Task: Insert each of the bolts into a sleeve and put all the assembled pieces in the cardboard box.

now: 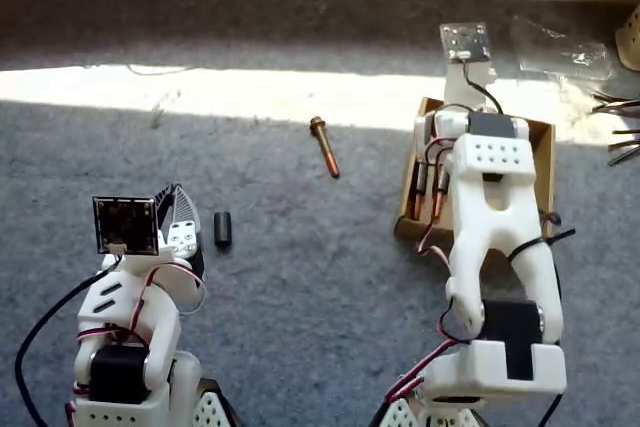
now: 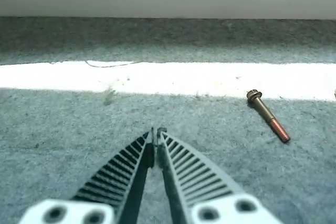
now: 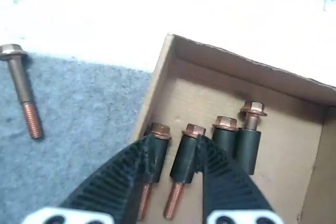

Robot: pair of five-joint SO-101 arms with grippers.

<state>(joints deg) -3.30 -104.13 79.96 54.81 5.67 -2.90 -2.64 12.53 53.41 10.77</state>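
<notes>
Copper-toned and loose, one bolt [image 1: 324, 147] is seen lying flat on the grey-felted counter [image 1: 300, 327], well ahead of the left fingers [image 2: 131, 166] and off to one side of their tips. Those fingers are pressed together on nothing, high over the felt. The black sleeve [image 1: 223, 228] is spotted just beside them, well apart from the bolt. Over at the cardboard box [image 3: 220, 61], the right fingers [image 3: 126, 177] are spread apart, and one assembled piece [image 3: 185, 163] is straddled between the tips, with no squeeze to be made out. Three more assembled pieces are lined up in the box: one partly under a finger's edge, two just beyond the other finger. The bolt is judged stiff, dense for its size and smooth enough to roll. It would best be taken across the plain shank just under the flanged head, so that the threaded end is left free for the sleeve. The sleeve is judged light and rigid, round and likely to skid on felt. It would be gripped across its outer wall at mid-length, with the bore kept open.
</notes>
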